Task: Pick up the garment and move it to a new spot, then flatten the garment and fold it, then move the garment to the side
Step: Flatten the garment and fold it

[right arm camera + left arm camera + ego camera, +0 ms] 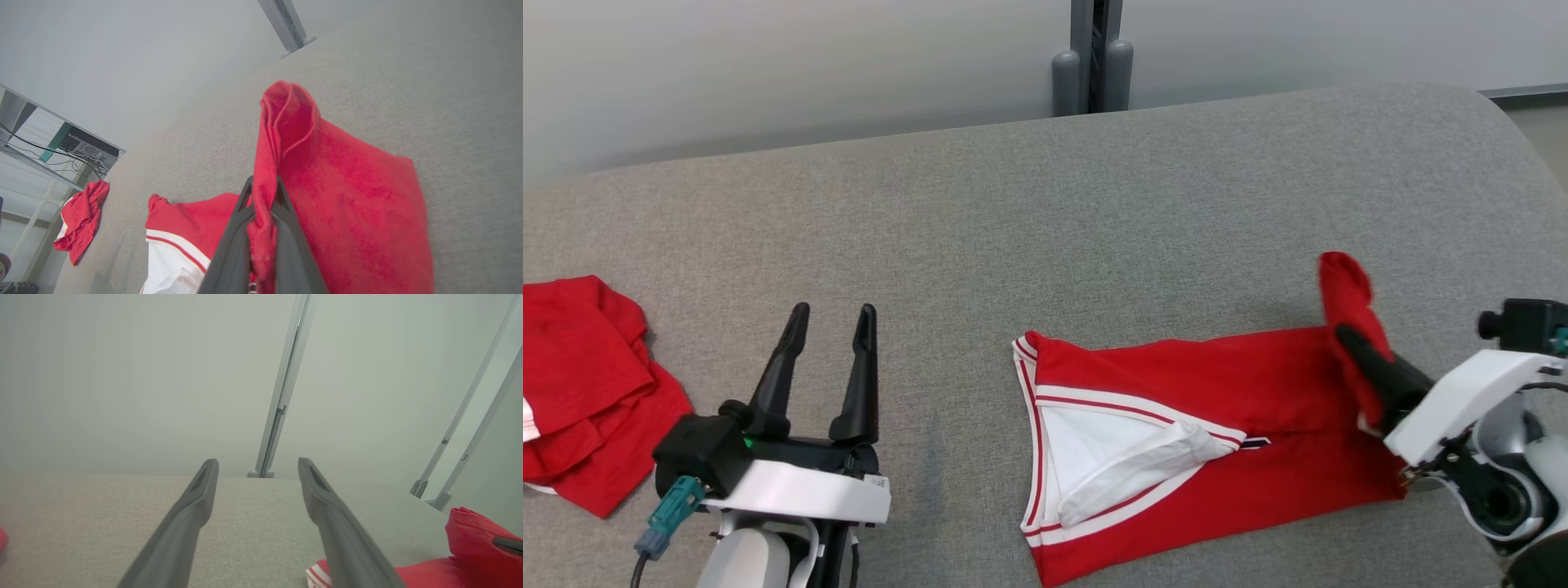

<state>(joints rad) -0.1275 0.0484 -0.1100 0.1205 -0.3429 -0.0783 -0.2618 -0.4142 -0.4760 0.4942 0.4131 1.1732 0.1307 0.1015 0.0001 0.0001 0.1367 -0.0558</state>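
While right tool (pixel 1346 333) pinches 1 red garment (pixel 1192 376) edge, left tool (pixel 833 312) spread, 2nd garment (pixel 580 367) prob. crumpled, far left.

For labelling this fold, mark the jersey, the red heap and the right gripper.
jersey (pixel 1209 384): head view, on its flat red body.
red heap (pixel 580 367): head view, on its crumpled middle.
right gripper (pixel 263 183): right wrist view, between the tips of its jaws, shut on the jersey's lifted edge.

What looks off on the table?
The red garment isn't flat: its white neck lining is bunched and turned out, and the right gripper pinches its end up off the table. A second red garment lies crumpled at the left.
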